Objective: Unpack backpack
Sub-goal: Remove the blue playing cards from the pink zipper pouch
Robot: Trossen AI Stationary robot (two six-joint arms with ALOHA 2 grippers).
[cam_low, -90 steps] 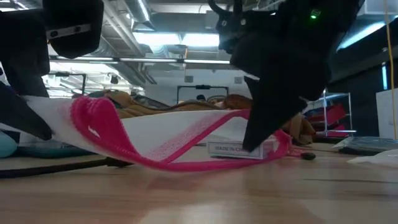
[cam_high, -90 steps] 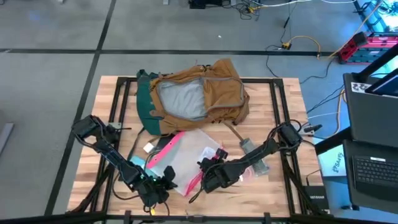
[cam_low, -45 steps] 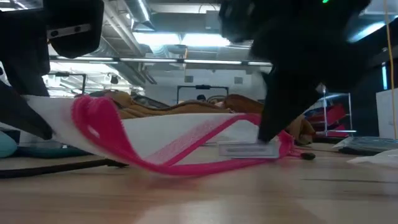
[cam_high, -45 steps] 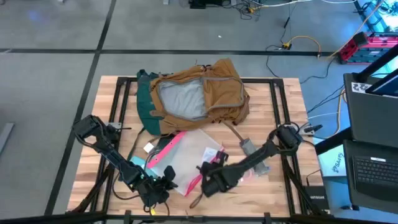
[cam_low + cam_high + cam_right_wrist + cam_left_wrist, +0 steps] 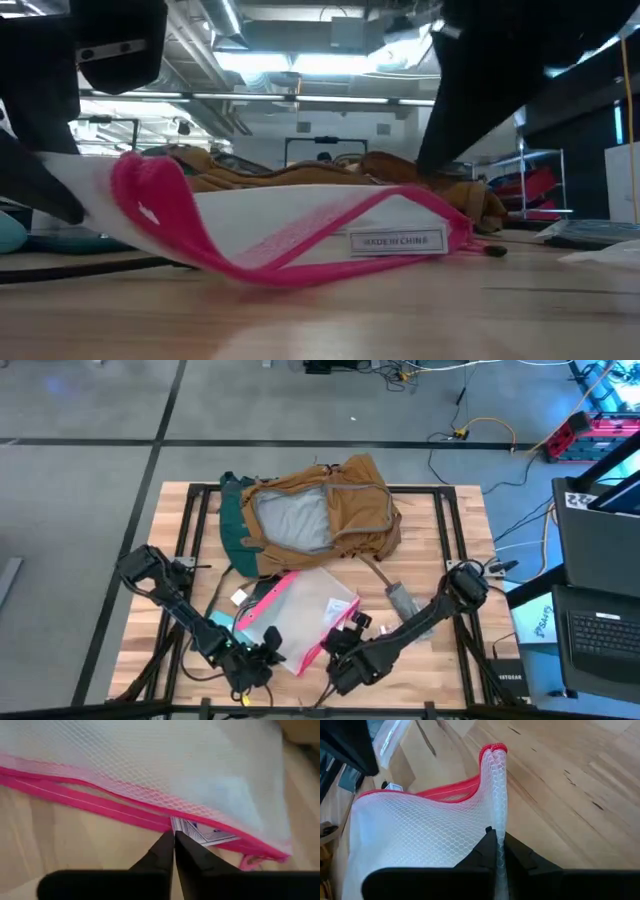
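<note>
Pink-edged clear mesh zip pouch (image 5: 300,617) pinched by left gripper (image 5: 496,838), right gripper (image 5: 174,839) closed, empty, tan-brown fabric backpack (image 5: 315,515) behind.

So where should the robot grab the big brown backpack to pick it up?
Probably at the tan rim around its open mouth. The backpack lies flat with its grey lining facing up, so that raised fabric edge is thin enough to pinch, coming straight down from above. The left hand is pinching the mesh pouch, so the right hand looks freer.
</note>
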